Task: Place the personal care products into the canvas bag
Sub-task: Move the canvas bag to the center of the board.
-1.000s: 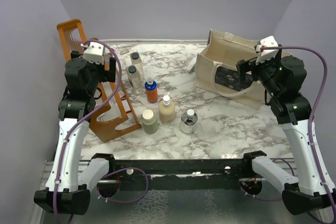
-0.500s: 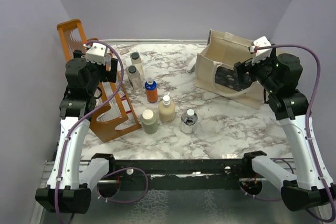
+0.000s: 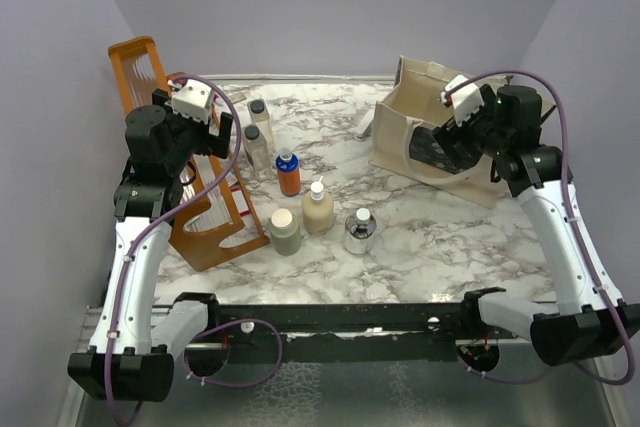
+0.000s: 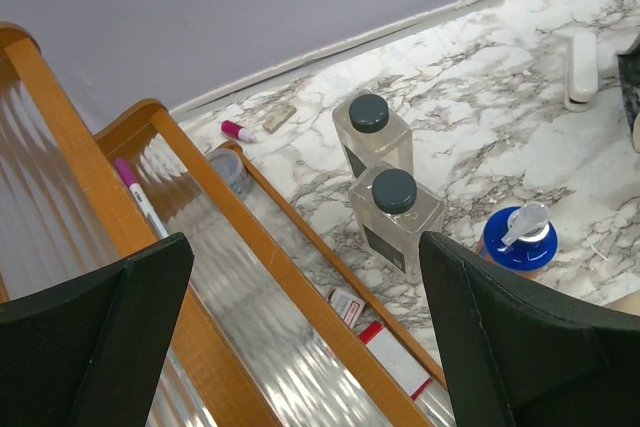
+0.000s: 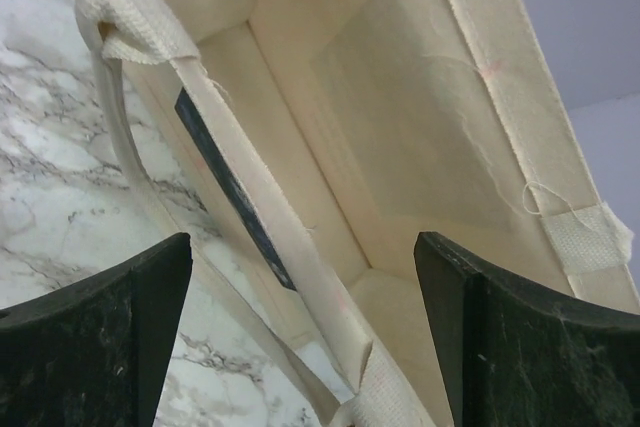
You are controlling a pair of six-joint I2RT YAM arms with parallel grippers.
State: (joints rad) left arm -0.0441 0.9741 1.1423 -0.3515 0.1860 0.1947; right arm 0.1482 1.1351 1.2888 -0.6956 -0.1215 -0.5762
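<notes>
Six bottles stand on the marble table: two clear ones with black caps (image 3: 258,115) (image 3: 253,145), an orange one with a blue cap (image 3: 288,174), a beige pump bottle (image 3: 317,210), an olive-grey one with a cream cap (image 3: 284,232) and a squat silvery one (image 3: 359,232). The beige canvas bag (image 3: 430,112) stands open at the back right. My left gripper (image 3: 222,134) is open and empty above the rack, left of the clear bottles (image 4: 397,212). My right gripper (image 3: 443,142) is open and empty over the bag's near rim, looking into the bag (image 5: 400,97).
An orange wooden rack (image 3: 200,202) with ribbed clear panels stands along the left side, under my left gripper (image 4: 305,287). Small items lie by and inside the rack (image 4: 190,162). A white loop handle (image 4: 582,67) of the bag hangs down against its front side.
My right arm has swung left and forward, bringing its gripper over the bag's near rim. My left gripper has shifted slightly to the right over the rack.
</notes>
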